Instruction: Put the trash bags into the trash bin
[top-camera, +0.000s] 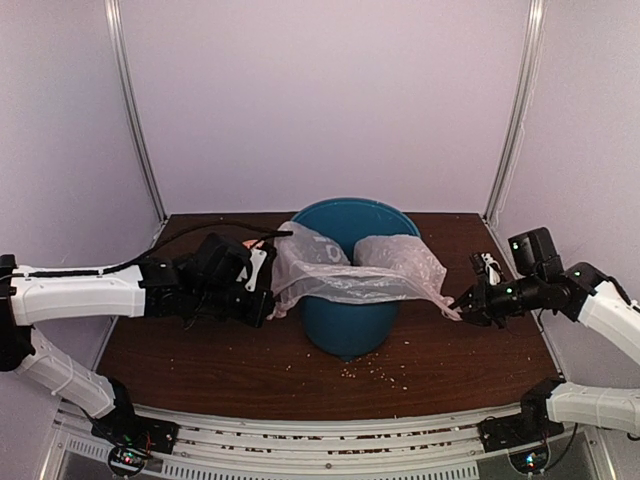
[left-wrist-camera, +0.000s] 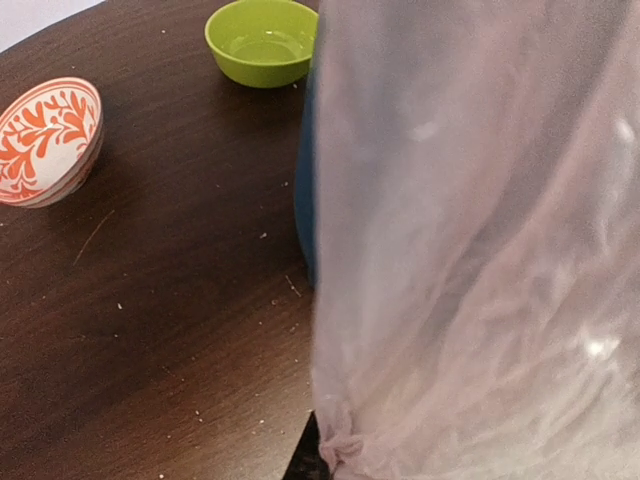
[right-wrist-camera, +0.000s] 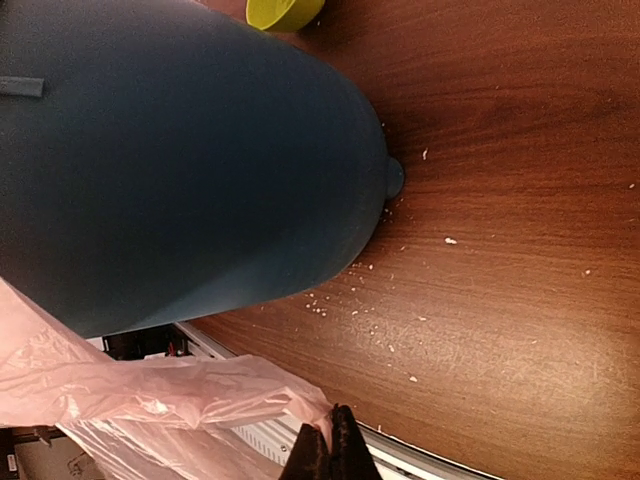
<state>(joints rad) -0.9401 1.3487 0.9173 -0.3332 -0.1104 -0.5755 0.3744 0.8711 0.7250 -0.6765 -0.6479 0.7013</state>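
**Top view.** The trash bin (top-camera: 349, 325), a teal bucket, stands upright at the middle of the dark tabletop (top-camera: 200, 365). The trash bag (top-camera: 345, 268), pale pink and crinkly, is stretched across the bin's near rim. Its two bulging parts rest on the rim and its lower edge hangs over the front wall, so most of it lies outside the bin. The left fingers (top-camera: 268, 290) sit just left of the bin, closed tight on the bag's left end. The right fingers (top-camera: 458, 304) are at the right of the frame, pinched together on the bag's drawn-out right tip, well clear of the bin wall. Pale crumbs (top-camera: 375, 373) dot the tabletop in front of the bin.

**Left wrist view.** The bag (left-wrist-camera: 470, 250) fills the right half of the frame like a curtain. A narrow strip of the bin (left-wrist-camera: 303, 200) shows at its left edge. At the bottom the bag gathers into a bunch beside a dark sliver of the left fingers (left-wrist-camera: 303, 460). A lime-green bowl (left-wrist-camera: 262, 42) sits at the top, and an orange-patterned bowl (left-wrist-camera: 45, 140) at the upper left, both on the tabletop (left-wrist-camera: 180, 300).

**Right wrist view.** The bin (right-wrist-camera: 180, 150) fills the upper left, its base toward the centre right. The right fingers (right-wrist-camera: 331, 452) are at the bottom edge, closed with no gap on a twisted corner of the bag (right-wrist-camera: 150, 390), which trails to the lower left. The green bowl's edge (right-wrist-camera: 285, 10) peeks in at the top.
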